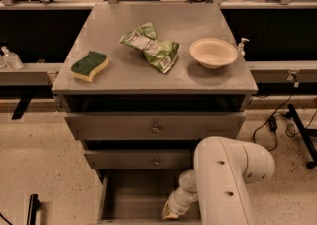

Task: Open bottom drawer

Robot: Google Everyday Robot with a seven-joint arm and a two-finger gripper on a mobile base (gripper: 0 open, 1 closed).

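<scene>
The bottom drawer (pixel 130 195) stands pulled out at the foot of the grey cabinet, its plain grey box interior showing. Its front and knob lie below the frame's lower edge. My white arm (pixel 225 179) comes in from the lower right and bends down over the drawer's right side. The gripper (pixel 171 212) sits low at the drawer's front right, its fingertips close to the frame edge. Above it are the middle drawer (pixel 138 159) and the top drawer (pixel 155 127), both with small round knobs.
On the cabinet top (pixel 124 73) lie a green-and-yellow sponge (pixel 89 65), a green chip bag (pixel 150 46) and a beige bowl (pixel 213 52). Cables (pixel 271 120) and a black stand leg (pixel 302 135) lie on the floor to the right. A dark object (pixel 32 208) is at lower left.
</scene>
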